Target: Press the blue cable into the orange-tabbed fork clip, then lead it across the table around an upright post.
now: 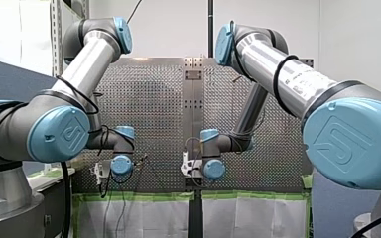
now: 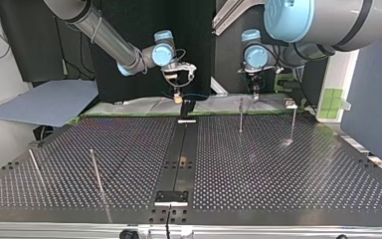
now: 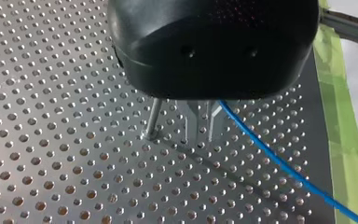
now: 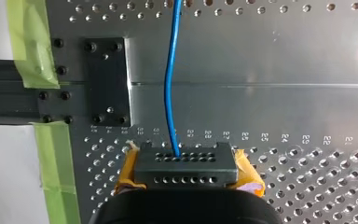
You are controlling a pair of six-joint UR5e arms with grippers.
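Where perforated desk (image 2: 278, 169) edge meets green tape (image 3: 342, 140), right end effector (image 4: 186, 161), yellow-padded, clamped on blue cable (image 4: 169, 84); left end effector (image 3: 201, 126) grip: cannot tell. Thin upright post (image 3: 153, 120) just beside left end effector, opposite cable. Cable thin, bright blue, slightly wavy.

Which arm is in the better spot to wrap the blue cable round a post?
Left: my left hand holds the blue cable right beside an upright post; my right hand sits farther off.

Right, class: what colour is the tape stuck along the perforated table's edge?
The tape is light green; it shows best in the right wrist view.
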